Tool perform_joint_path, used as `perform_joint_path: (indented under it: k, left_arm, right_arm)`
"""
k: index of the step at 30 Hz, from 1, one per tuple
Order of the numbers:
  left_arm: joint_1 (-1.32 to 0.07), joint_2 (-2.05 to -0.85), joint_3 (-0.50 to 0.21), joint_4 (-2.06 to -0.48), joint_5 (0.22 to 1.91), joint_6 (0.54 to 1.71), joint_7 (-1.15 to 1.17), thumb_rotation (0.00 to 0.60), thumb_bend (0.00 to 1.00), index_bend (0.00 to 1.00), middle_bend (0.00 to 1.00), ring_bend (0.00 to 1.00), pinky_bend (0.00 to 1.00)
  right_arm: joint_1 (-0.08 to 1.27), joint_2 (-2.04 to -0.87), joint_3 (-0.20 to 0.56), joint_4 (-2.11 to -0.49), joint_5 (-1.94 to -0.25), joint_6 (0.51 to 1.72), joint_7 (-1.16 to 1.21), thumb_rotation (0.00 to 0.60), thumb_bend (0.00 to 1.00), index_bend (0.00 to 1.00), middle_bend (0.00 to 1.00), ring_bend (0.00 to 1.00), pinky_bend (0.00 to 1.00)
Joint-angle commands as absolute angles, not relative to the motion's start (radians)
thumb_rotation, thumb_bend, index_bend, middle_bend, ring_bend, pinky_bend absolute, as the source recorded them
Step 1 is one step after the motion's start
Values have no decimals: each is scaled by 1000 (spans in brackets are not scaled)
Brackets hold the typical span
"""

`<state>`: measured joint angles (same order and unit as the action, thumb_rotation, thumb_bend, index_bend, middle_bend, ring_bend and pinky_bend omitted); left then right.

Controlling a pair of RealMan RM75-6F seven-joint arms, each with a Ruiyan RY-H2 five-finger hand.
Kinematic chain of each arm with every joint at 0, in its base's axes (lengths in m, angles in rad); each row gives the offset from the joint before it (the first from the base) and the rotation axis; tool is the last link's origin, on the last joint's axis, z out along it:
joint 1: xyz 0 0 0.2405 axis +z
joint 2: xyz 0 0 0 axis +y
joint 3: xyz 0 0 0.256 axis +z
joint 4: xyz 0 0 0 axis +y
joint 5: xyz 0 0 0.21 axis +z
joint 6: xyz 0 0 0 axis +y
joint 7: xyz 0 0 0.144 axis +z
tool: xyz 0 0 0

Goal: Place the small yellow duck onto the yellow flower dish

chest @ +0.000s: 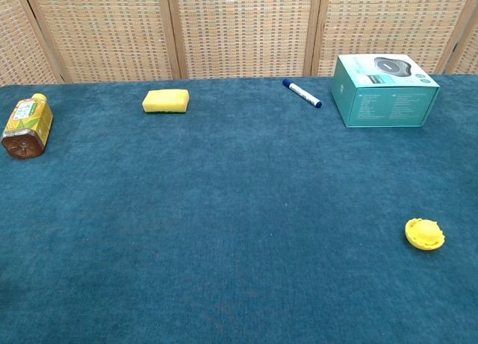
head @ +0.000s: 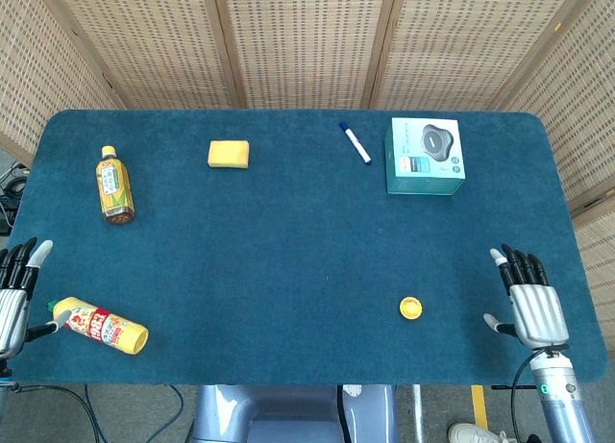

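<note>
Fingers of the right hand [head: 529,302] are spread and straight at the lower right of the head view, holding nothing; the palm faces down over the blue felt worktop [head: 288,232], well to the right of the task's things. The chest view does not show this hand. At the far lower left edge, the left hand [head: 13,287] likewise has its fingers apart and empty, lying just beside the cap end of a yellow plastic bottle with a red label [head: 99,326].

Low and right of centre sits a small round yellow shape [head: 411,307]. In the chest view it reads as the small yellow duck [chest: 424,230] resting on the yellow flower dish [chest: 426,242], though duck and dish are too alike in colour to separate surely. Judged from that, the placing looks done, with nothing left but clearing the arm.

Further off lie a yellow sponge [head: 229,154], a blue marker pen [head: 354,142], a teal cardboard box [head: 425,156] and a tea bottle with a yellow label [head: 113,184].
</note>
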<state>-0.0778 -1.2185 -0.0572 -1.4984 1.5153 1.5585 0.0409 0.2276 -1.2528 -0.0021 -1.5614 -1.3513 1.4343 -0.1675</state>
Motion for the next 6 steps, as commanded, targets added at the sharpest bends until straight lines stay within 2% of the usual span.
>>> perform_joint_path:
  k: [1, 6]
  left_arm:
    - [-77, -1217, -60, -1497, 1511, 1559, 39, 600, 94, 0, 0, 0, 0]
    - [-75, -1214, -61, -1496, 1511, 1561, 31, 600, 92, 0, 0, 0, 0]
  right_arm:
    - [211, -1256, 6, -1527, -1363, 1446, -134, 600, 0, 0, 0, 0, 0]
    - [206, -1253, 17, -1521, -1368, 1446, -124, 600, 0, 0, 0, 0, 0]
